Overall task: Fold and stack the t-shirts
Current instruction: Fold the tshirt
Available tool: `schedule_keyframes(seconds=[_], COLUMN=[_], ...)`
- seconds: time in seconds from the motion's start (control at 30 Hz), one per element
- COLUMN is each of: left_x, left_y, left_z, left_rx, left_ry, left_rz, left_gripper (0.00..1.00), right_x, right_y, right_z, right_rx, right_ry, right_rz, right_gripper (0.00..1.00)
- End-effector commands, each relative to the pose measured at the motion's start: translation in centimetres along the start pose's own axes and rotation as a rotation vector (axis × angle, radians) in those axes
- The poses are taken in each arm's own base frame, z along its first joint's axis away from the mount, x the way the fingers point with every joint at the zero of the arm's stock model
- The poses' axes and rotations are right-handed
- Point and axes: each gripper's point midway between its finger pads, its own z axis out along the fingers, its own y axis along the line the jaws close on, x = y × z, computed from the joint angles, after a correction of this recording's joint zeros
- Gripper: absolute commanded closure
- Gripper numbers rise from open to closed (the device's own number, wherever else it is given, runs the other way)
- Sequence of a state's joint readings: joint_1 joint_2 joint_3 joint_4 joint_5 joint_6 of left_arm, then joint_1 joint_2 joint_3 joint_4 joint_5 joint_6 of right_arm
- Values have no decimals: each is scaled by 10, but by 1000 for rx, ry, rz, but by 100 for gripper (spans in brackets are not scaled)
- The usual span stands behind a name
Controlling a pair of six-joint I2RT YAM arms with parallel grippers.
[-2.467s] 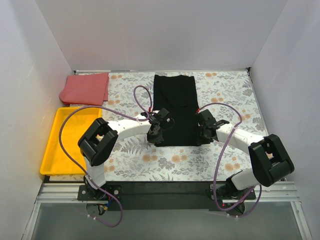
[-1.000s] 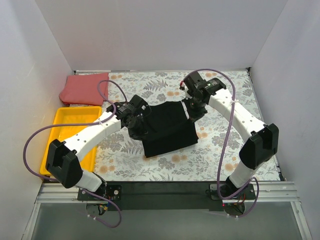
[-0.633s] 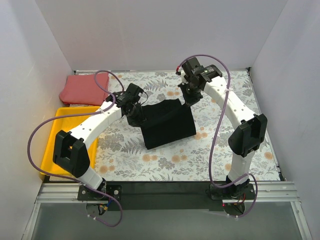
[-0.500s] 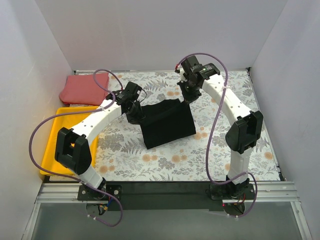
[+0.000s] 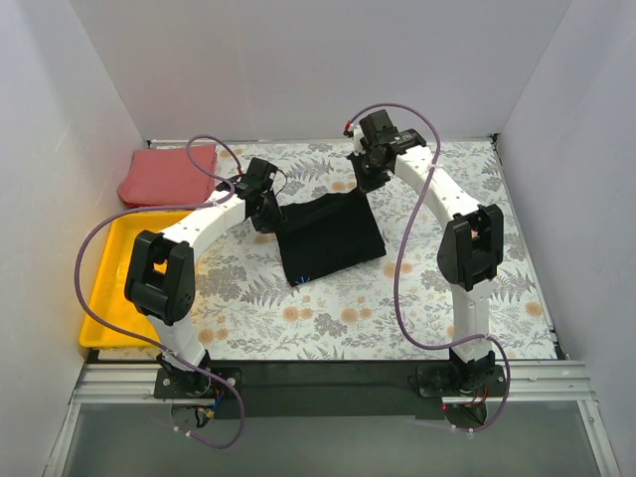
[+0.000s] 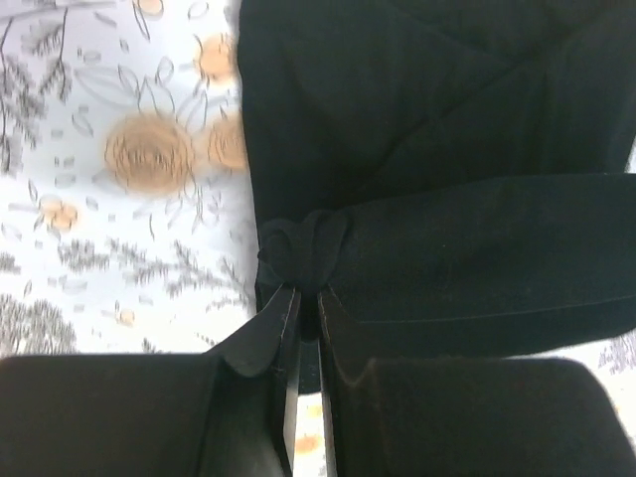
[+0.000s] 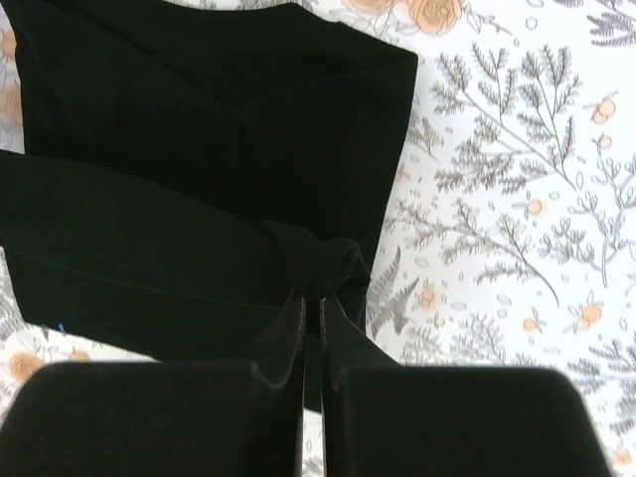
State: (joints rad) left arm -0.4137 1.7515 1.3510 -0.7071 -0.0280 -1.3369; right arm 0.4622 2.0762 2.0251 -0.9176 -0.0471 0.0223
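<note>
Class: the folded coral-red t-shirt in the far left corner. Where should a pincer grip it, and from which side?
Probably the right-hand edge of the coral-red t-shirt, coming down from its right. It lies flat and folded, with the wall close at its left and the yellow tray at its near side, so that edge looks most open.

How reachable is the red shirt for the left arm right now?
Probably not yet: the left gripper is shut on the black shirt. The red shirt lies nearby, nothing between, so likely yes after release.
</note>
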Motion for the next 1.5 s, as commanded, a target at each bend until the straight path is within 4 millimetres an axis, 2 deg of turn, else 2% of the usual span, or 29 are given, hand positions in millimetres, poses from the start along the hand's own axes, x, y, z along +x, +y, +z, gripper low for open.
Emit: schedule_keyframes(seconds=[0.0,0.17,0.2,0.33,0.63,0.77,0.87,0.9,1.0,1.03,1.1,1.13,1.2,1.27,1.3,1.33,1.37,1.4,1.47], left_x=[-23,-34,-36,-40,-40,-44,-49,-51,-59,-67,-70,-75,-66,-57,-44,-39,-28,-13,-2], left_y=[7,4,4,3,7,9,9,8,10,6,5,1,0,-13,-11,-18,-26,-27,-41], left_z=[18,38,43,55,69,67,61,56,43,30,19,4,-4,-18,-15,-17,-21,-14,-10], left_rx=[-16,3,2,5,-3,-11,-16,-13,-17,1,7,28,37,79,86,117,147,167,227], left_ry=[-86,-128,-131,-148,-165,-186,-208,-221,-266,-304,-332,-362,-367,-380,-357,-359,-354,-321,-311], left_rz=[-5,0,-1,-4,7,5,1,0,4,6,23,26,53,83,104,121,148,176,204], left_gripper=[100,100,100,100,100,100,96,83,58,41,31,28,28,28,28,29,35,37,44], right_x=[-19,-5,2,14,23,17,5,3,-9,-14,-20,-22,-20,-11,-9,-8,4,7,13], right_y=[-12,-25,-27,-37,-44,-43,-43,-42,-38,-36,-31,-26,-16,-7,-4,0,7,10,17], right_z=[18,48,60,76,93,87,74,71,50,39,27,18,12,9,8,4,12,12,19], right_rx=[-18,-20,-26,-26,-30,-33,-25,-25,-29,-33,-59,-74,-123,-174,-190,-208,-251,-271,-322], right_ry=[-91,-84,-84,-85,-93,-117,-158,-167,-217,-248,-282,-308,-326,-348,-361,-376,-365,-369,-368], right_rz=[5,39,43,75,104,110,113,114,115,110,108,102,93,81,70,56,45,22,-5], right_gripper=[99,99,99,99,99,91,71,69,61,58,54,53,52,52,52,52,52,52,52])
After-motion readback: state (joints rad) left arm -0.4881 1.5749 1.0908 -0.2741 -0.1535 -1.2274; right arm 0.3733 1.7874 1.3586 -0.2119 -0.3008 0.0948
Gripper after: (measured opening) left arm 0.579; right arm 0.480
